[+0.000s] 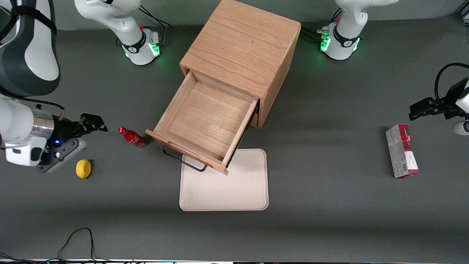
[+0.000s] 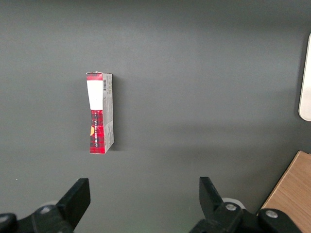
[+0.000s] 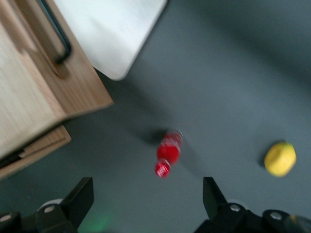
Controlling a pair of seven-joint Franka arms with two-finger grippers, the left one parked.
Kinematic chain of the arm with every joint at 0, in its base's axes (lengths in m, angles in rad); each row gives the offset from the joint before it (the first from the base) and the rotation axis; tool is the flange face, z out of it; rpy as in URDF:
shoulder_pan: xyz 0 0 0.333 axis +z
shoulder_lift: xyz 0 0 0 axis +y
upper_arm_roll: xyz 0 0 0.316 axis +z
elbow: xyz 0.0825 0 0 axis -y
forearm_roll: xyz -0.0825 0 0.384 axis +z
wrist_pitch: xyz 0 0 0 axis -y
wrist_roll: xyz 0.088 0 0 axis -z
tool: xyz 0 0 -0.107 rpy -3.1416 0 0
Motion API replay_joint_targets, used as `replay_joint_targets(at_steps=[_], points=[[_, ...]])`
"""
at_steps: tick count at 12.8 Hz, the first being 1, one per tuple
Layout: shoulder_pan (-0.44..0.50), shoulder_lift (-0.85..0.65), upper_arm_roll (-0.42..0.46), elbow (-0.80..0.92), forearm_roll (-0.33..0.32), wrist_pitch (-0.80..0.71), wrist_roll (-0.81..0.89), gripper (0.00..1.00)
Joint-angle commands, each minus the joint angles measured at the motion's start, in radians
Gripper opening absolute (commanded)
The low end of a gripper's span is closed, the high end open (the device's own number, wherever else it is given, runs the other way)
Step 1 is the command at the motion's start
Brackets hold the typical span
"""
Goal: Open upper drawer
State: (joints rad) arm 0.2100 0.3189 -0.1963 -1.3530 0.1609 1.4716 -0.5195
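The upper drawer (image 1: 205, 117) stands pulled far out of the light oak cabinet (image 1: 242, 47), its wooden floor bare and nothing inside. Its black wire handle (image 1: 183, 159) hangs over the edge of a tray. In the right wrist view the drawer front (image 3: 77, 77) and handle (image 3: 57, 34) show with nothing touching them. My gripper (image 1: 96, 124) hovers above the table toward the working arm's end, well apart from the handle, with the red bottle between it and the drawer. It is open (image 3: 148, 196) with nothing between its fingers.
A small red bottle (image 1: 132, 137) (image 3: 167, 150) stands on the table beside the drawer. A lemon (image 1: 83, 168) (image 3: 280, 158) sits nearer the camera. A cream tray (image 1: 227, 187) lies in front of the drawer. A red box (image 1: 402, 151) (image 2: 99, 112) lies toward the parked arm's end.
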Motion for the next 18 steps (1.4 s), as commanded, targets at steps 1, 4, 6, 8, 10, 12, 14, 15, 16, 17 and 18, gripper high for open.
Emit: replay_joint_targets(at_steps=[1,4,6,8,10,12,14,15,16,17,18], points=[[0.012,-0.159,-0.049,-0.22,-0.03,0.039,0.091,1.0],[0.014,-0.321,-0.051,-0.433,-0.075,0.139,0.201,1.0],[0.031,-0.389,-0.048,-0.523,-0.099,0.176,0.349,1.0],[0.032,-0.39,-0.051,-0.525,-0.118,0.173,0.406,1.0],[0.035,-0.356,-0.049,-0.474,-0.118,0.164,0.421,1.0],[0.035,-0.353,-0.049,-0.449,-0.118,0.154,0.467,1.0],[0.037,-0.356,-0.043,-0.423,-0.119,0.168,0.469,1.0],[0.037,-0.362,-0.042,-0.417,-0.119,0.168,0.467,1.0],[0.037,-0.368,-0.041,-0.417,-0.119,0.17,0.467,1.0],[0.042,-0.377,-0.041,-0.423,-0.119,0.182,0.469,1.0],[0.046,-0.389,-0.041,-0.44,-0.119,0.217,0.469,1.0]])
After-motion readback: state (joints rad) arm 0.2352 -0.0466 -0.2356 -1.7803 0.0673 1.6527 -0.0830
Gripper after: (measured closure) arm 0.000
